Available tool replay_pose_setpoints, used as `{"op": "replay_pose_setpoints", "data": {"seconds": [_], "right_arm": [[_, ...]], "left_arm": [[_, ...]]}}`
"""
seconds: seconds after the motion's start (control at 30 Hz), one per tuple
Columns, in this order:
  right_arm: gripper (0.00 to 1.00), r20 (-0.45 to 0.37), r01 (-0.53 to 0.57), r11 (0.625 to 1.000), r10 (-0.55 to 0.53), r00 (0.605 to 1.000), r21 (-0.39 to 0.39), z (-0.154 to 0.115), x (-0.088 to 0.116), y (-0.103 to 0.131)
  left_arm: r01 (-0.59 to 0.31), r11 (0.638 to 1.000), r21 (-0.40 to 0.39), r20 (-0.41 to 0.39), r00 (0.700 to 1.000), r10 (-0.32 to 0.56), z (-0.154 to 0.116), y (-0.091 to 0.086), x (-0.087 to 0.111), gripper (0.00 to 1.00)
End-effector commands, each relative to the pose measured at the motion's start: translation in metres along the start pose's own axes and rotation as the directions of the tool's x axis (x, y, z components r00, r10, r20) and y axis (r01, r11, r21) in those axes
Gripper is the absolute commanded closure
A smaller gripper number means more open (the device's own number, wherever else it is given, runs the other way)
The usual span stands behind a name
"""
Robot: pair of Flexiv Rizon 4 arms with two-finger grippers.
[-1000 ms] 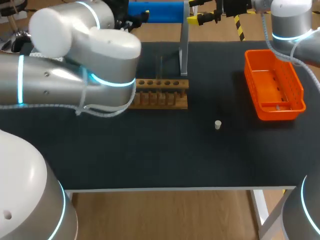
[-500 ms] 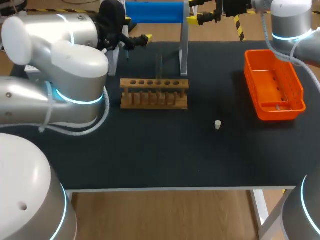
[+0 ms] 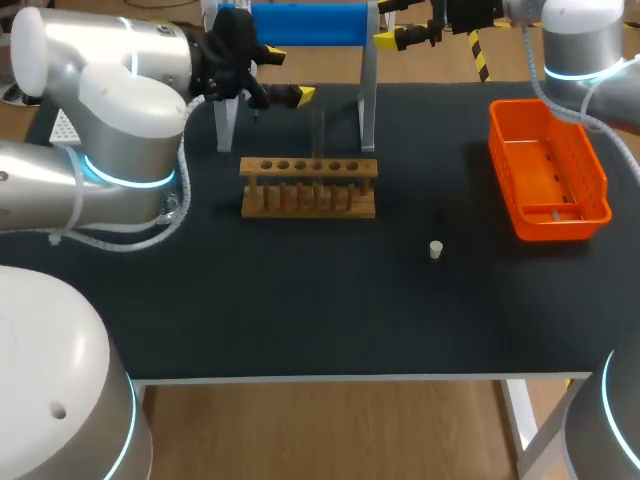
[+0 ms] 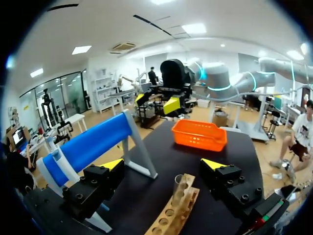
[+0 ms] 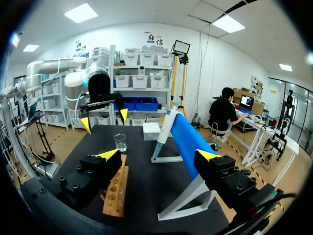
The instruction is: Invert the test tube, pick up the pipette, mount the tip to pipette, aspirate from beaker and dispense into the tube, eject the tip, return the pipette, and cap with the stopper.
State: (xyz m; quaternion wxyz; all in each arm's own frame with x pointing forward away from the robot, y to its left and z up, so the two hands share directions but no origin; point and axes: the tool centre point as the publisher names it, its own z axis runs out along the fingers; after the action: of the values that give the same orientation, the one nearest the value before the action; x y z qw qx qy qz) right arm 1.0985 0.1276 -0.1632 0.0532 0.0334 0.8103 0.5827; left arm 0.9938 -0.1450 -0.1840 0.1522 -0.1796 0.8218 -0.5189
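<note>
Both arms raised at table's (image 3: pixel 300 310) rear; left fingers (image 4: pixel 112 164), right fingers (image 5: pixel 108 154) spread wide, seemingly empty.

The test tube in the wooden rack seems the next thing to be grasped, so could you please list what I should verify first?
1. Test tube stands upright in the wooden rack: ok.
2. Left gripper has its jaws open and holds nothing: ok.
3. Tube is roughly centred ahead of the left gripper: ok.
4. Tube is empty before inverting: cannot tell.
5. Right gripper is open and away from the rack: ok.
6. Stopper sits on the table, apart from the rack: ok.
</note>
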Motion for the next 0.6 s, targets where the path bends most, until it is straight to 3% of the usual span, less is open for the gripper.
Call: {"op": "replay_pose_setpoints", "data": {"seconds": [0.03,0.3,0.6], "right_arm": [[0.0,-0.004,0.0,1.0,0.001,1.0,0.003,-0.001,-0.001,0.001],[0.0,-0.004,0.0,1.0,0.001,1.0,0.003,-0.001,-0.001,0.001],[0.0,-0.004,0.0,1.0,0.001,1.0,0.003,-0.001,-0.001,0.001]], "left_arm": [[-0.008,1.0,-0.011,-0.155,0.988,0.006,0.006,0.008,-0.005,0.0],[-0.017,1.0,-0.018,-0.192,0.981,0.013,0.017,0.023,0.012,0.0],[-0.031,0.999,-0.012,-0.16,0.987,0.029,0.016,0.03,0.031,0.0]]}}
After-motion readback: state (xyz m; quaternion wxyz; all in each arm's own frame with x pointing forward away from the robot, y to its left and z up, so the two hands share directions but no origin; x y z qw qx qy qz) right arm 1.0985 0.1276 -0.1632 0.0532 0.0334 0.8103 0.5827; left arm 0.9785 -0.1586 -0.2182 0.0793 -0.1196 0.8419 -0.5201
